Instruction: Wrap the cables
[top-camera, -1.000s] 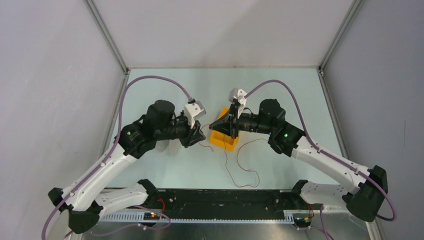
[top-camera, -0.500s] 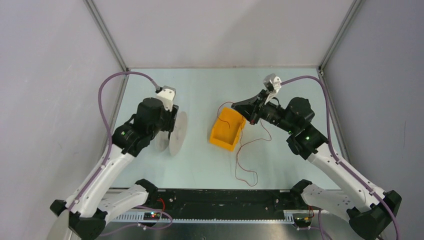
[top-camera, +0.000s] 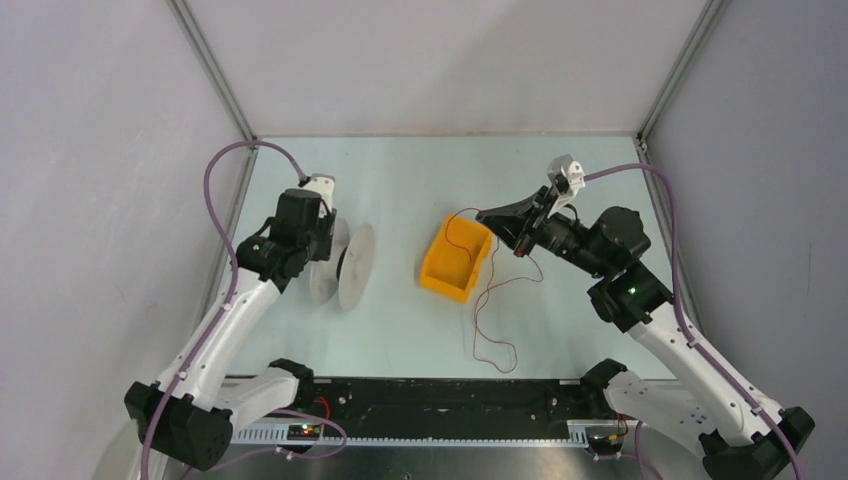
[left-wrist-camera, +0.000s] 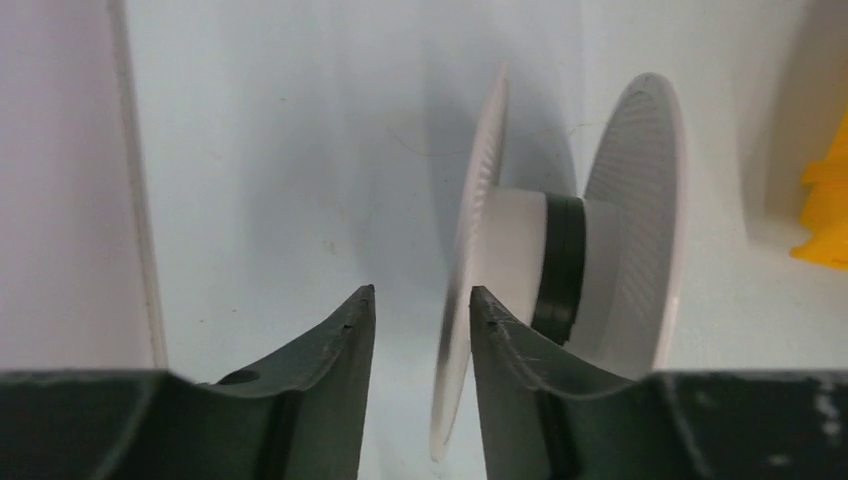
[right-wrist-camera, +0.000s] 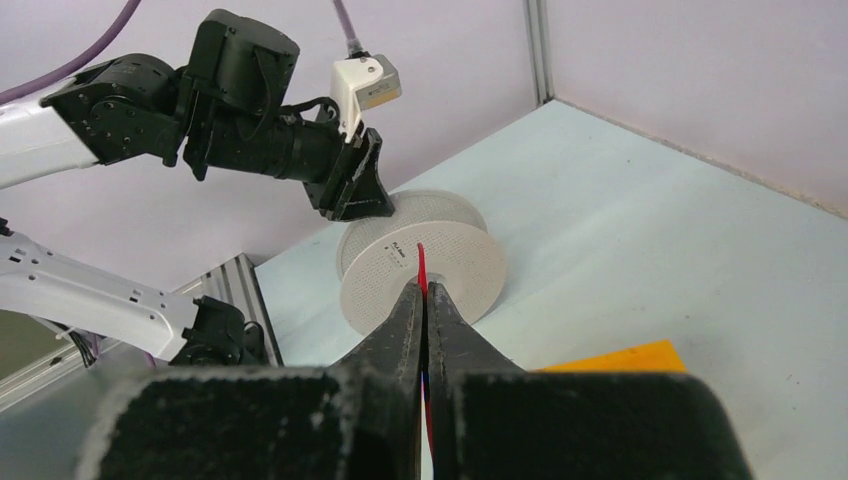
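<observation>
The cable is a very thin red-brown wire (top-camera: 487, 300). It runs from my right gripper (top-camera: 484, 213) over the orange bin (top-camera: 440, 275) and loops on the table toward the near edge. In the right wrist view my right gripper (right-wrist-camera: 424, 285) is shut on the wire (right-wrist-camera: 421, 262) and points at the spool (right-wrist-camera: 460, 270). The white perforated spool (top-camera: 357, 265) stands on its edge at the left. My left gripper (top-camera: 333, 238) is just behind it. In the left wrist view the left gripper (left-wrist-camera: 420, 295) is open, with the edge of the spool's near flange (left-wrist-camera: 465, 270) in the gap.
A black band (left-wrist-camera: 562, 265) wraps the spool's hub. The orange bin lies between the spool and my right gripper. An aluminium frame post (top-camera: 215, 80) and side walls bound the table on the left and right. A black rail (top-camera: 450, 400) runs along the near edge.
My left arm has drawn back to the left, and the spool now shows fully on the table. My right gripper has moved right and farther back, pulling the wire across the bin.
</observation>
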